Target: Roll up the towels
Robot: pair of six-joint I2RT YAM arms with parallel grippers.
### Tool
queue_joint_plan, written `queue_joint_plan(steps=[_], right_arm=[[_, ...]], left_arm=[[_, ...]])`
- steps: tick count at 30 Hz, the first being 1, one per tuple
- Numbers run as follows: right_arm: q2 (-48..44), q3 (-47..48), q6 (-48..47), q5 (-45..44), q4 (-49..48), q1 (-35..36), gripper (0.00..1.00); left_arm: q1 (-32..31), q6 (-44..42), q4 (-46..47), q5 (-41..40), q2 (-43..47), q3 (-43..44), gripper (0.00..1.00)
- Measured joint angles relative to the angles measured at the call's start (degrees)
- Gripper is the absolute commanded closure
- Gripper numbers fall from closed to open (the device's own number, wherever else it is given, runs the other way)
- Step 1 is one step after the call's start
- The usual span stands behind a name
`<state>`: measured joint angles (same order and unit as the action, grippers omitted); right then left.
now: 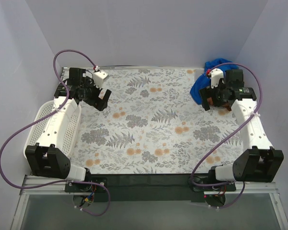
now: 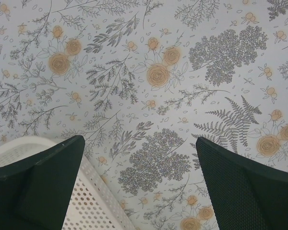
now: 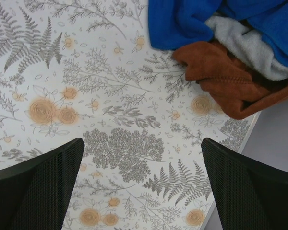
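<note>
Floral tabletop [image 1: 149, 124], blue towels [image 1: 198, 89] heaped, white walls [image 1: 149, 28]

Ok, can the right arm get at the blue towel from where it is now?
Probably yes. The right pincer is open just short of the blue towel. A brown towel and a white towel lie bunched against it.

I am looking into a robot test cell, a lab bench rather than a home or shop. Plain white walls [image 1: 149, 28] box in three sides of a table with a floral-print top [image 1: 153, 124]. The left arm [image 1: 62, 120] and right arm [image 1: 249, 124] stand on a metal frame [image 1: 38, 184] at the near edge, with purple cables [image 1: 68, 51] looping loose.
</note>
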<state>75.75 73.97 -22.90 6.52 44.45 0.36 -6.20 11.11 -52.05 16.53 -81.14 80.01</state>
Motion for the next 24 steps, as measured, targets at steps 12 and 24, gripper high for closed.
queue_joint_plan(steps=[12,24], right_arm=[[24.6,20.8,1.8,-3.4,-6.2,-2.6,0.05],[49.1,42.2,4.7,-8.6,-11.9,-6.4,0.25]], left_arm=[[0.0,1.9,1.3,0.2,-1.4,1.7,0.02],[0.0,1.1,1.0,-2.8,-1.4,1.4,0.02]])
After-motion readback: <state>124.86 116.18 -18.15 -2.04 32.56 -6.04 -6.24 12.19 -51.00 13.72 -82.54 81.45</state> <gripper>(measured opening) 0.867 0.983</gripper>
